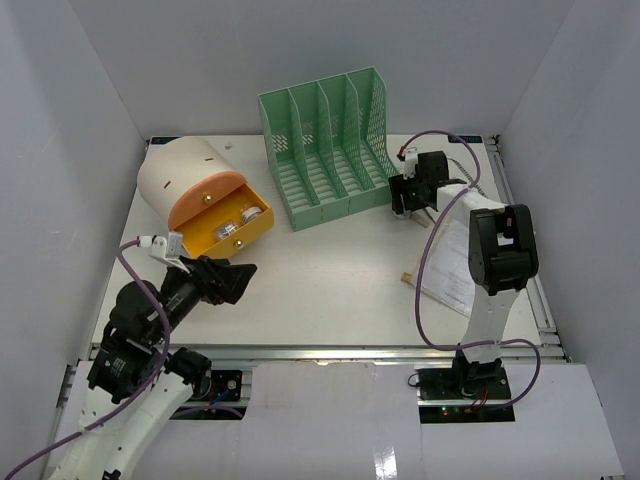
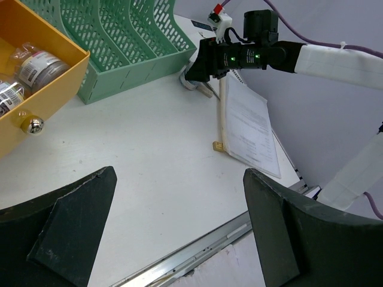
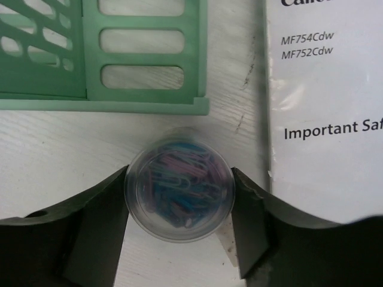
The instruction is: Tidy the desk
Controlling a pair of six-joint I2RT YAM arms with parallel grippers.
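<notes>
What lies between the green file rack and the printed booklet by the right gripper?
A clear round tub of coloured paper clips, flanked by the fingers of the right gripper; the right wrist view shows it.

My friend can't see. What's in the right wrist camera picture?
The right gripper touches both sides of a clear round tub of colourful paper clips on the white desk. A green file rack is above it, a printed booklet to the right.
</notes>
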